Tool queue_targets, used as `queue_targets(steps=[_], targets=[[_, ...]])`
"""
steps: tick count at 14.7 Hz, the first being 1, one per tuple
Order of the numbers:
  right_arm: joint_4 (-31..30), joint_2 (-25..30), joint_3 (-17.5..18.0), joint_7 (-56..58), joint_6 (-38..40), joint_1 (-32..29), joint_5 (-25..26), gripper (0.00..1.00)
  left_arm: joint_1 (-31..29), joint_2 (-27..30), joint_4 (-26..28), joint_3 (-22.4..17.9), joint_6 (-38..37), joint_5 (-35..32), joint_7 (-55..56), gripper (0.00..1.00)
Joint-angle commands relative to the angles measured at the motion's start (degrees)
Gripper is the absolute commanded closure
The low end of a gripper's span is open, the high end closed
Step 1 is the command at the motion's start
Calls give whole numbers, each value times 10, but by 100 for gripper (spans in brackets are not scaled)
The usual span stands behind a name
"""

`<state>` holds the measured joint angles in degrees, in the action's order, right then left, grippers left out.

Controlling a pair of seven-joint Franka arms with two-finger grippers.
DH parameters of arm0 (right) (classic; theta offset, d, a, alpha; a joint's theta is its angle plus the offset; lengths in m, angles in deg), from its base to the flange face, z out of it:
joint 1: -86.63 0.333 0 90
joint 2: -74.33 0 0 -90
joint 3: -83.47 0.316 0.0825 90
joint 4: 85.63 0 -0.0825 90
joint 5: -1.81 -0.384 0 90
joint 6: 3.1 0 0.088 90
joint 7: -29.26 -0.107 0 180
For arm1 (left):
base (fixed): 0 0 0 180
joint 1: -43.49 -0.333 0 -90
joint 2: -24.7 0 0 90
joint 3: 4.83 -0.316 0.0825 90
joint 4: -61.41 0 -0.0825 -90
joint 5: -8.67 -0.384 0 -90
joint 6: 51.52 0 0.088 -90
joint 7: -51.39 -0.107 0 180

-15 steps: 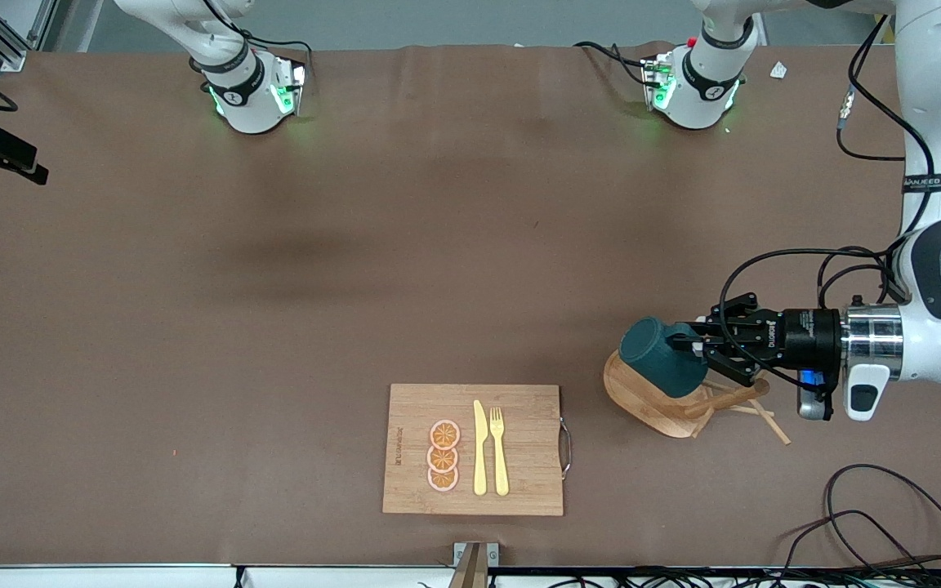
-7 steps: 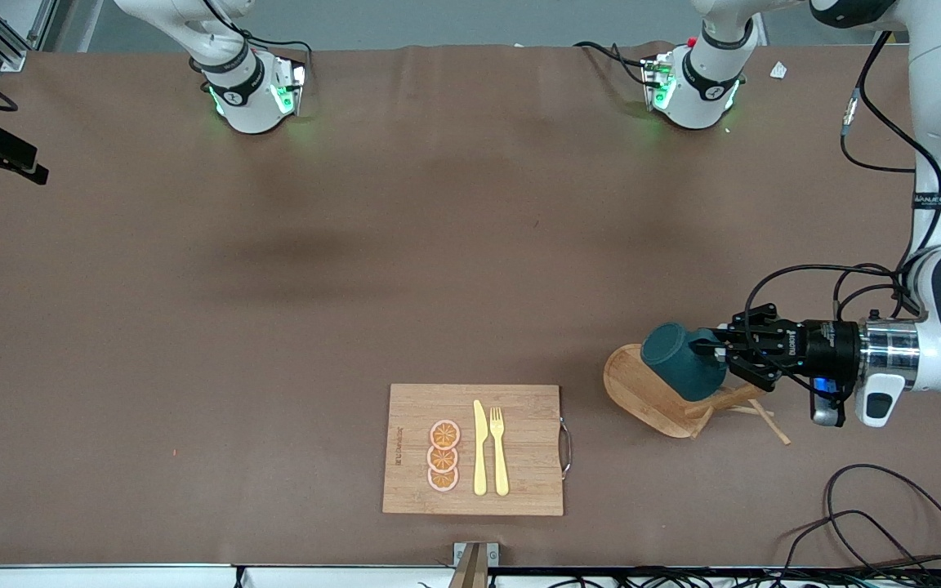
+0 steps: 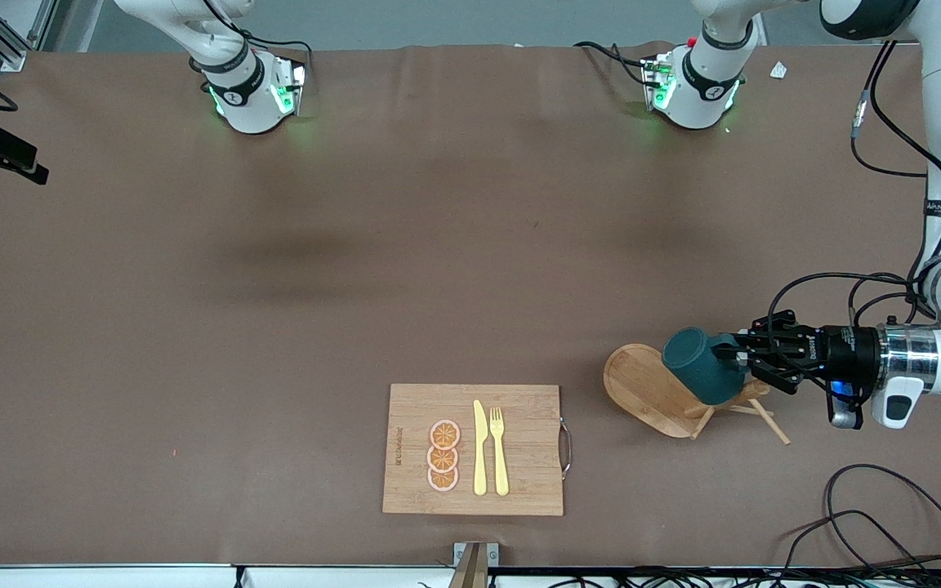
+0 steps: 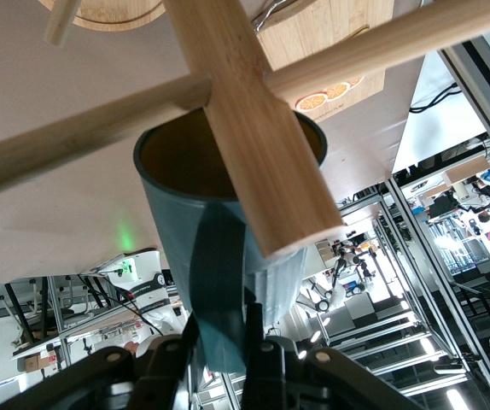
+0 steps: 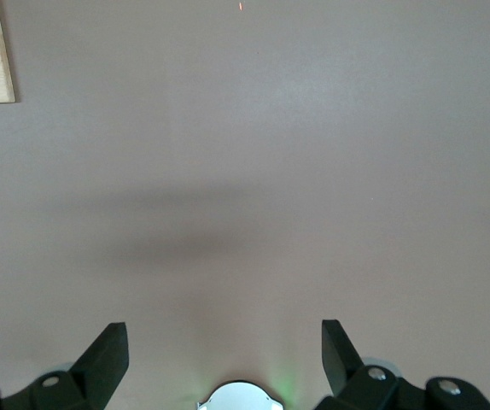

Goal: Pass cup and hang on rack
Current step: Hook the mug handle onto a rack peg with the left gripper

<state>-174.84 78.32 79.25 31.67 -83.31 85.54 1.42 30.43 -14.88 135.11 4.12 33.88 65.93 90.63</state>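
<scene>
Teal and smooth, the cup (image 3: pixel 702 364) lies on its side in the air over the rack (image 3: pixel 657 398), clenched in the left tool (image 3: pixel 738 357), which reaches in from the left arm's end of the table (image 3: pixel 356 269). Its closed bottom faces the right arm's end of the table. In the left wrist view the cup's ochre mouth (image 4: pixel 228 154) opens toward the rack's post (image 4: pixel 258 128), whose end overlaps the rim, and pegs (image 4: pixel 83 137) cross in front of the opening; whether a peg passes through the handle cannot be told. The rack's oval base rests on the table toward the left arm's end, beside a bamboo board (image 3: pixel 474 449) carrying orange slices (image 3: pixel 443 456), a knife (image 3: pixel 479 447) and a fork (image 3: pixel 499 449). The right tool (image 5: pixel 224 354) waits with fingers spread wide, released, over bare table.
</scene>
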Motion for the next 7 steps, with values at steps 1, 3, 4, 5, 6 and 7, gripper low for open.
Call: queue_targets(steps=[1, 3, 4, 5, 6, 7], targets=[[-13, 16, 2, 0, -1, -2, -5, 0, -1, 0, -5, 4, -7, 7, -6, 51], [-14, 16, 2, 0, -1, -2, -5, 0, 1, 3, -7, 3, -7, 5, -4, 38], [-14, 16, 2, 0, -1, -2, -6, 0, 1, 6, -8, 3, -7, 4, -3, 33], [-13, 16, 2, 0, 0, -2, -6, 0, 1, 7, -10, 2, -8, 3, -1, 30], [-14, 16, 2, 0, -1, -2, -6, 0, 1, 15, -11, 1, -8, -8, 2, 27], [-14, 16, 2, 0, 0, -2, -6, 0, 5, 28, -11, 4, -7, -35, 1, 22]])
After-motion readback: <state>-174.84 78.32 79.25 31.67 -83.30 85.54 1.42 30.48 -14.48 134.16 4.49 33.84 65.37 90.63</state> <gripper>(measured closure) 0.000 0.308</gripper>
